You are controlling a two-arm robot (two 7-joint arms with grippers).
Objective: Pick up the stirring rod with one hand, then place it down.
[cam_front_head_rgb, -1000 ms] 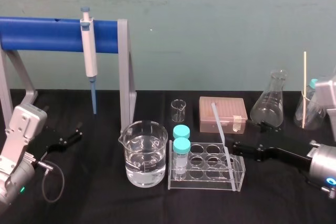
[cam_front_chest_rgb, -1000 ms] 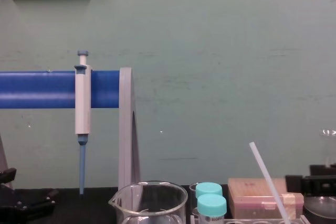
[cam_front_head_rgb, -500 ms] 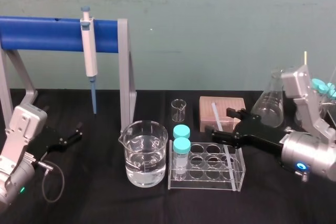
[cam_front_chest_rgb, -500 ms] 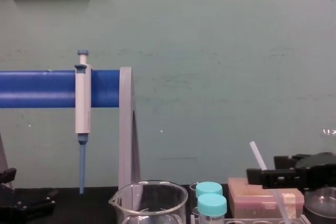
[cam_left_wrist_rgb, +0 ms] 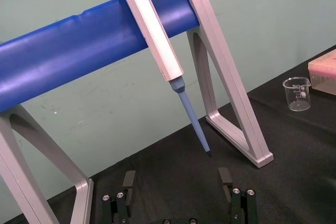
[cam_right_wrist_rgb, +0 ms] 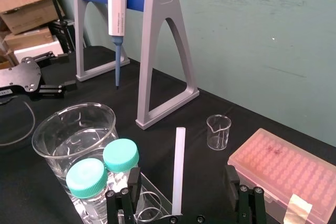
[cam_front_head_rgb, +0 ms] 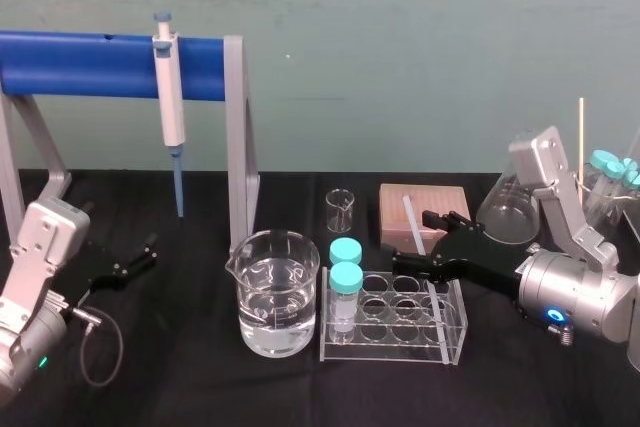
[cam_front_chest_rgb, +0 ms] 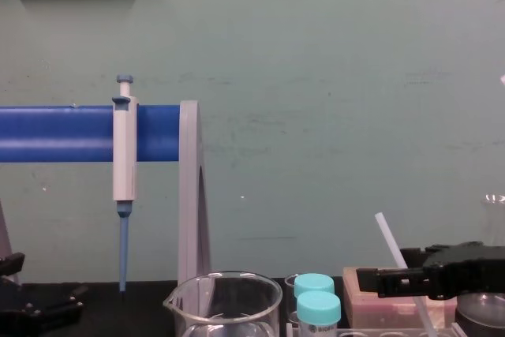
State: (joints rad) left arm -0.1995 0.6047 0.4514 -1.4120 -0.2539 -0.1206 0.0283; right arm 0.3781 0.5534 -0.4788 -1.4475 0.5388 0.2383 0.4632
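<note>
- Head view: the right gripper [cam_front_head_rgb: 412,237] reaches in from the 3 o'clock side, just above the back edge of the tube rack [cam_front_head_rgb: 392,350].
- Right gripper state: the jaws stand apart. In the right wrist view the stirring rod [cam_right_wrist_rgb: 178,166] rises between the two fingers with a gap on either side and no contact.
- Stirring rod location: the lower end sits in the rack's right-hand column. The shaft is tilted, and in the head view its upper end points toward 11 o'clock, in front of the pink tip box [cam_front_head_rgb: 445,202].
- Chest view: the rod slants up toward 11 o'clock, with its free end above the black finger of the right gripper.
- Rack contents: two teal-capped tubes [cam_front_head_rgb: 346,262] stand upright in the left-hand column, at 9 o'clock of the rod.
- A beaker of water [cam_front_head_rgb: 278,292] stands just beside the rack at 9 o'clock. A small empty beaker [cam_front_head_rgb: 340,210] stands at 12 o'clock of the tubes.
- A conical flask [cam_front_head_rgb: 508,209] stands at 3 o'clock of the tip box, behind the right arm.
- Left gripper [cam_front_head_rgb: 140,255]: at 8 o'clock of the head view, low over the black table [cam_front_head_rgb: 200,387] and well apart from the rack. The left wrist view shows its jaws apart with nothing between them.
- The pipette [cam_front_head_rgb: 170,97] hangs upright on the blue bar [cam_front_head_rgb: 80,65] at 10 o'clock.
</note>
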